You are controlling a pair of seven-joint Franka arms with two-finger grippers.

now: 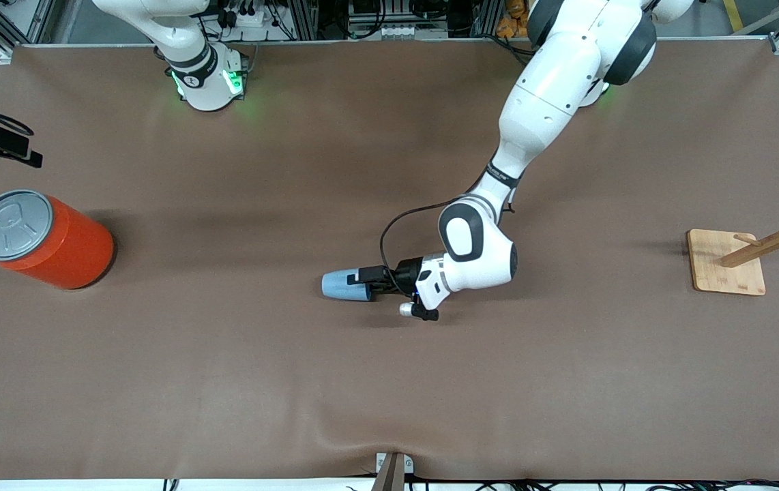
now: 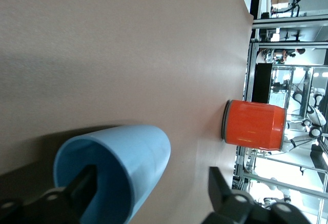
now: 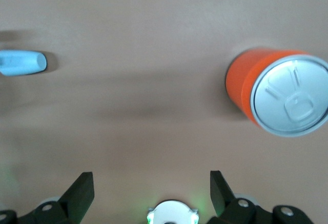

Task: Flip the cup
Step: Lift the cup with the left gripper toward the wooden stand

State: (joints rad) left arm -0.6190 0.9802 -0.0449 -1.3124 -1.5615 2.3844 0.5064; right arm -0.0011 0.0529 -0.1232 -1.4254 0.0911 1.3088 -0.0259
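Reaching low over the middle of the table, our left gripper point(image 1: 367, 284) has its fingers spread, one black finger point(image 2: 82, 190) inside the mouth of the light-blue cup point(image 1: 345, 286) and the other outside it, so nothing is clamped. We see the cup lying on its side on the brown table point(image 1: 226, 382), its closed end pointing toward the right arm's end. Our right gripper point(image 3: 148, 193) waits, fingers parted and holding nothing, high above the table at its own end. An orange can point(image 1: 55, 242) with a grey lid stands at the right arm's end, and a wooden rack point(image 1: 758, 256) stands at the left arm's end.
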